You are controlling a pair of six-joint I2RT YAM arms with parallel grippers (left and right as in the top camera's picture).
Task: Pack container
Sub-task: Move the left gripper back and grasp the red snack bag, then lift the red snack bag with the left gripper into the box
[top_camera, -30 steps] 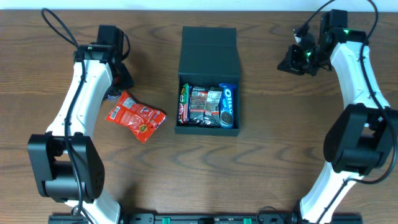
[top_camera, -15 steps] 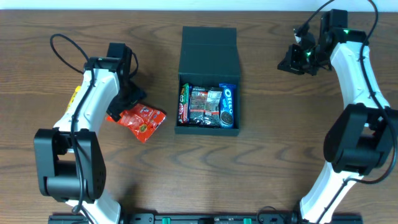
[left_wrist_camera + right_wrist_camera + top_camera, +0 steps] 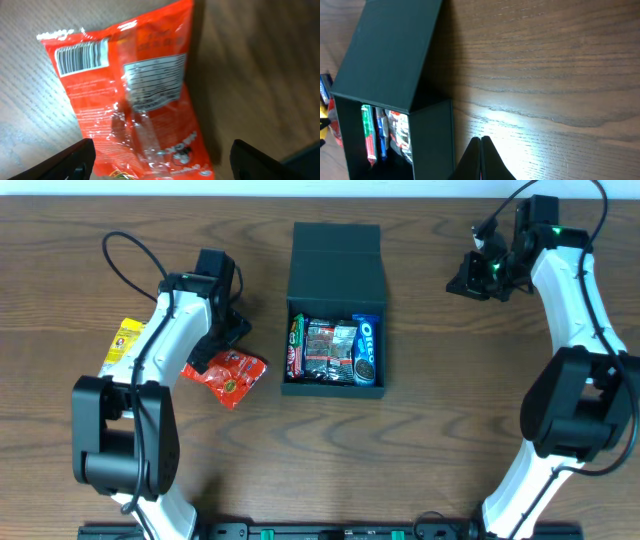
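Observation:
The black container (image 3: 335,255) lies in the middle of the table with its flap lid folded back. Its tray holds several snack packets, among them a blue Oreo pack (image 3: 366,350). A red snack packet (image 3: 230,373) lies flat on the wood left of the container. My left gripper (image 3: 222,348) hovers over that packet's upper left end. In the left wrist view its fingers (image 3: 70,162) stand wide open on either side of the red packet (image 3: 135,95), not touching it. My right gripper (image 3: 470,280) stays far right of the container, shut and empty, and the right wrist view shows its fingertips (image 3: 481,160) pressed together beside the container (image 3: 390,50).
A yellow snack packet (image 3: 122,345) lies at the far left, beside the left arm. Bare wood surrounds the container, and the table's far edge runs along the top of the overhead view.
The left arm swung right and back over the red packet while its jaws opened wider. The yellow packet came into sight from under the arm. The right arm stayed still.

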